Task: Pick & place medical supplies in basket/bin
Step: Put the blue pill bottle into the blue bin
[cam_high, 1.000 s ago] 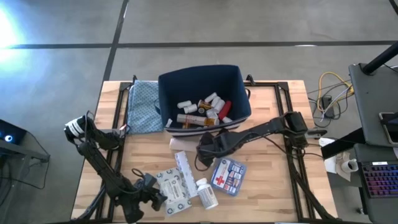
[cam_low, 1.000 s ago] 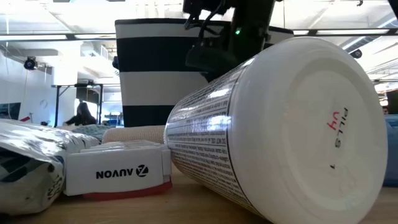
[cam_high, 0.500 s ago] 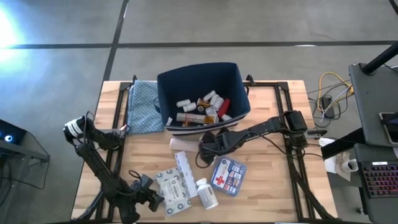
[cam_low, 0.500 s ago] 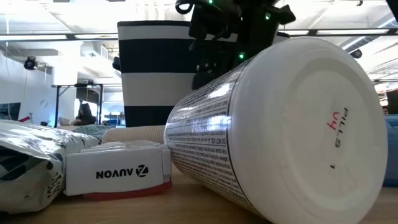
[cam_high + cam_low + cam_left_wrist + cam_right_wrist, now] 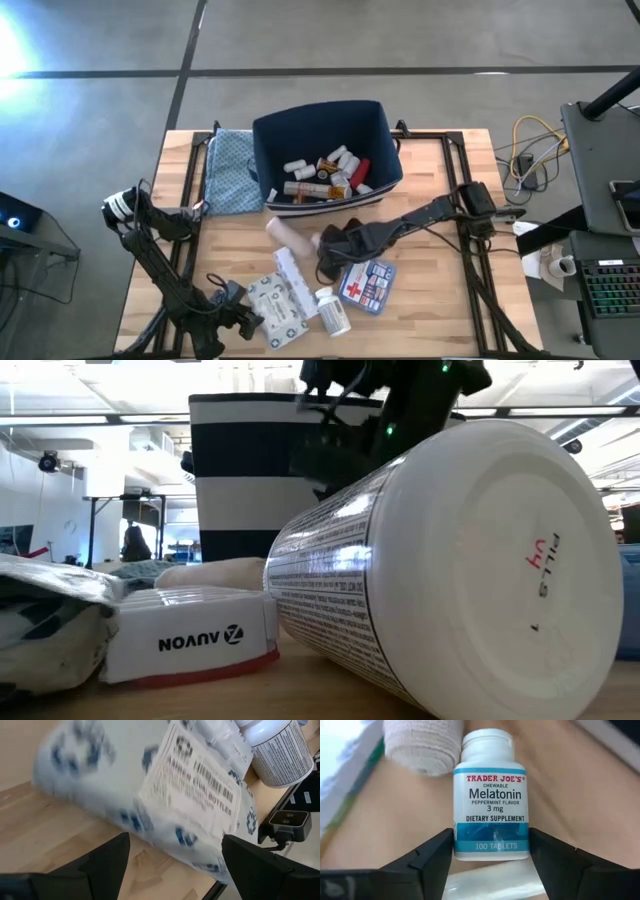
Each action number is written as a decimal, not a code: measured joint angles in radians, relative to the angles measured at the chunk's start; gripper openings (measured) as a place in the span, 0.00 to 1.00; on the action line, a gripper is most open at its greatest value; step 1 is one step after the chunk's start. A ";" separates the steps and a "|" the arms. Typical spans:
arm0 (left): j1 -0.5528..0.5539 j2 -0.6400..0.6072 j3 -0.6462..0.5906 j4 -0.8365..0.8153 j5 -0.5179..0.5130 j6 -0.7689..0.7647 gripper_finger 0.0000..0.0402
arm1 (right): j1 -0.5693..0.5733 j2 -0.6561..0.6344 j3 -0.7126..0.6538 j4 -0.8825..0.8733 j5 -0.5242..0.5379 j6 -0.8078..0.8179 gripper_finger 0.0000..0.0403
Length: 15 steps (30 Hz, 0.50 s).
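A white melatonin bottle [image 5: 490, 795] lies on its side on the wood, cap pointing away from my right gripper [image 5: 491, 860]. That gripper [image 5: 328, 258] is open, with a finger on each side of the bottle's base end. A beige bandage roll [image 5: 290, 232] lies just beyond it. My left gripper [image 5: 182, 865] is open at the near left, at the edge of a grey-white printed packet [image 5: 275, 310]. A white box [image 5: 291, 275], a large white pill bottle [image 5: 333, 310] and the first-aid box [image 5: 367, 283] lie on the table. The navy bin [image 5: 268, 150] holds several bottles. My right gripper's fingers [image 5: 430, 857] come slanting down from above and stand close against the two sides of the melatonin bottle's base end [image 5: 490, 847]; I cannot tell whether they touch it. My left gripper has the packet's edge [image 5: 210, 855] reaching between its fingers; whether they touch it I cannot tell.
A blue patterned cloth [image 5: 232, 172] lies left of the bin. In the low view the large pill bottle [image 5: 450, 560] lies on its side close to the camera, with the white box [image 5: 190, 635] beside it. Bare wood shows at the table's left and right.
My right gripper has come down and toward the near edge, away from the bin, onto the melatonin bottle. The bandage roll has turned a little. The white box and the packet have shifted slightly toward the table's left.
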 joint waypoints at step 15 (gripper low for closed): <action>0.000 0.000 0.000 0.000 0.000 0.000 0.73 | 0.038 0.004 0.002 0.058 -0.004 -0.061 0.61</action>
